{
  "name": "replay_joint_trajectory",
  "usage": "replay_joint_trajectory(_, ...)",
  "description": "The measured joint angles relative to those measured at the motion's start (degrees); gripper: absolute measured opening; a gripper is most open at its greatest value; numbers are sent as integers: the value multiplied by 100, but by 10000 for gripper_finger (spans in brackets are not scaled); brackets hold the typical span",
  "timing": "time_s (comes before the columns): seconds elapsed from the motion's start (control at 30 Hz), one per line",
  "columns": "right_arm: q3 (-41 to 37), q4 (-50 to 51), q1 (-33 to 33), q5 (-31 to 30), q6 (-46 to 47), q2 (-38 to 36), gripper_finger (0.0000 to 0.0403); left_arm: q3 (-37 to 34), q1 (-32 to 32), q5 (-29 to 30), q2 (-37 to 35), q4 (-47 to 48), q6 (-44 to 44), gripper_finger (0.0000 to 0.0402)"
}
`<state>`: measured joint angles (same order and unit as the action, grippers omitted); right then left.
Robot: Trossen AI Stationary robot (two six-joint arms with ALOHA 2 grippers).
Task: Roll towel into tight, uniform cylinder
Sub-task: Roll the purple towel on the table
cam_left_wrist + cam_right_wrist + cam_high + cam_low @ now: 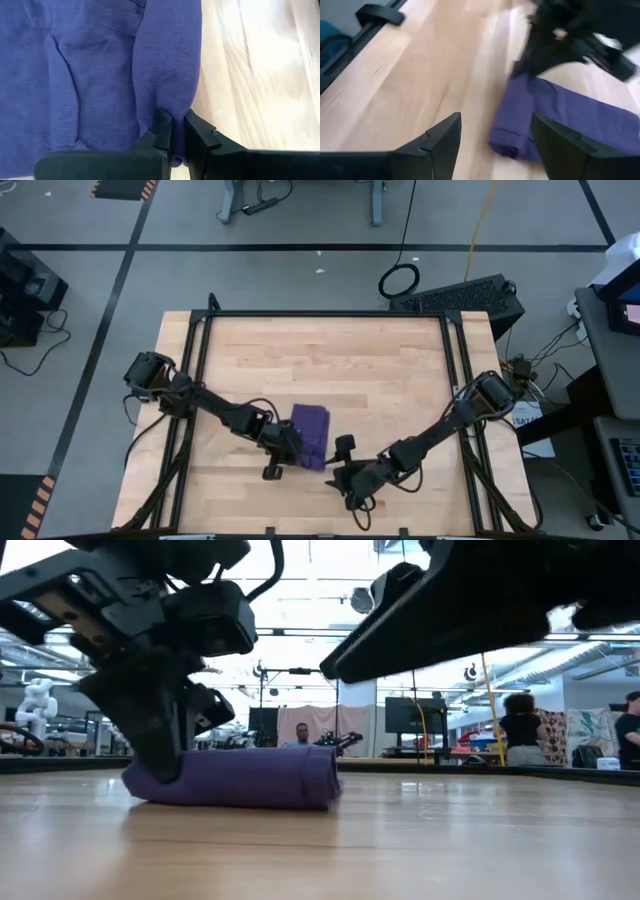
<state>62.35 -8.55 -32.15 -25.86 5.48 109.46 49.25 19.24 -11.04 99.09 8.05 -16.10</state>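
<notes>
Now high: towel lies near the middle of tabletop | low: a flat bundle, roll tighter | left wrist: my left tool pinches its fold, keep tension | right wrist: my right tool gapes empty, should press the end square.

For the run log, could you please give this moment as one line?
towel: partly rolled | left gripper: shut on towel edge | right gripper: open, off towel
</notes>
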Motion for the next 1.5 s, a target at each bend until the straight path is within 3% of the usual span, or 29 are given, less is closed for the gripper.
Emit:
replay_joint_trajectory(0.3, 0, -354, -1, -187, -157, 560, 219, 0, -129, 15, 4, -126, -312, 30)
replay_joint_trajectory(0.53, 0, -336, 105, -283, -138, 585, 200, 0, -129, 37, 4, -156, -315, 30)
replay_joint_trajectory(0.97, 4, -380, 372, 222, 36, 760, 198, 0, -127, 58, 4, -170, -315, 30)
replay_joint_trajectory(1.2, 11, -378, 462, 124, 345, 928, 198, 0, -101, 111, 4, -243, -288, 31)
replay_joint_trajectory(1.33, 14, -334, 548, 154, 739, 928, 188, 0, -4, 186, 4, -308, -267, 62)
replay_joint_trajectory(1.5, 22, -234, 632, 352, 1383, 919, 129, 4, 66, 253, -83, -71, -159, 145)
